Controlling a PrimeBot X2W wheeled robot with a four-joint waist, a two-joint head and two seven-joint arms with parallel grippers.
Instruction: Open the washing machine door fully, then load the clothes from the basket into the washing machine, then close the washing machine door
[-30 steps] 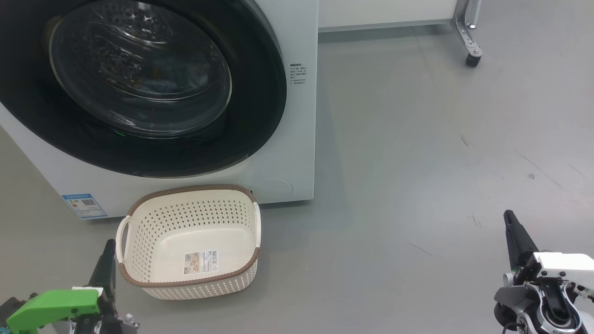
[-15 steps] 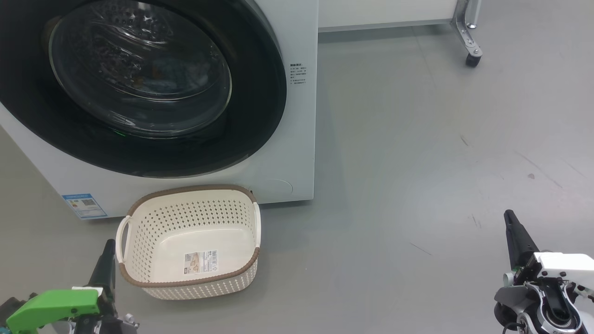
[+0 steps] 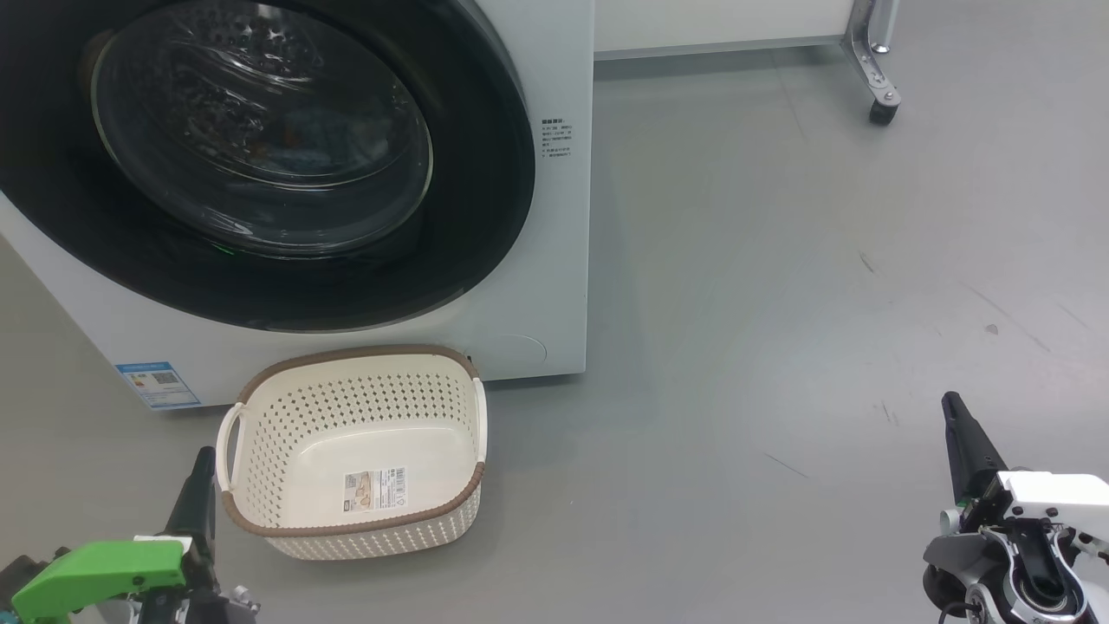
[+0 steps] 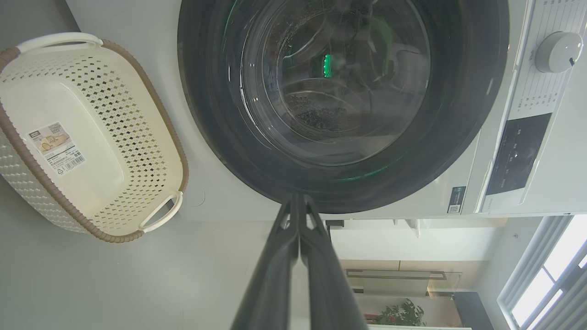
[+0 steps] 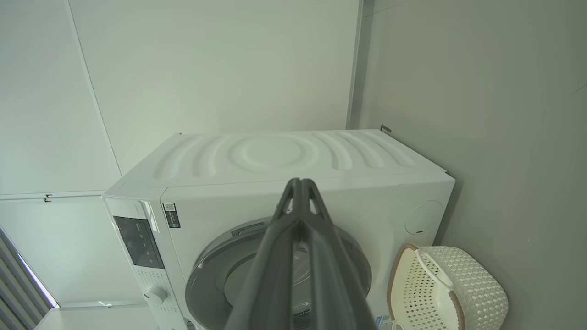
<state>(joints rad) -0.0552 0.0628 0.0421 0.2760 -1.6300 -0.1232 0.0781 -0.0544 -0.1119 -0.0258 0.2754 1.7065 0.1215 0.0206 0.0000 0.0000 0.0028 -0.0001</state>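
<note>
While held high over the smooth grey floor [image 3: 780,260], pressed shut finger against finger and gripping nothing: left claw [image 3: 205,455], under a green housing, at the near left; right claw [image 3: 951,400], under a white housing, at the near right, well apart from the left.

Just right of the left claw, small cream-white perforated plastic basket with a brown rim [image 3: 346,407], upright on the floor at the foot of the big white front-loading washing machine [image 3: 559,260]; touching it or not, cannot tell. On the basket's bare bottom, a printed label sticker [image 3: 375,488].

At the far left, large round washing machine door with glossy black rim and bulging clear glass bowl [image 3: 485,217], closed flush against the machine front. Behind the glass, shiny perforated steel drum [image 3: 217,78] and dim pale and orange-brown patches low down, perhaps the clothes [image 3: 286,154]; too murky to tell.

Small blue sticker [image 3: 158,384] low on the machine front, left of the basket.

Seen from the left wrist, a round white knob [image 4: 555,51] and a dark control panel [image 4: 518,153] beside the door.

At the far right, a metal leg on a black caster [image 3: 882,113].
</note>
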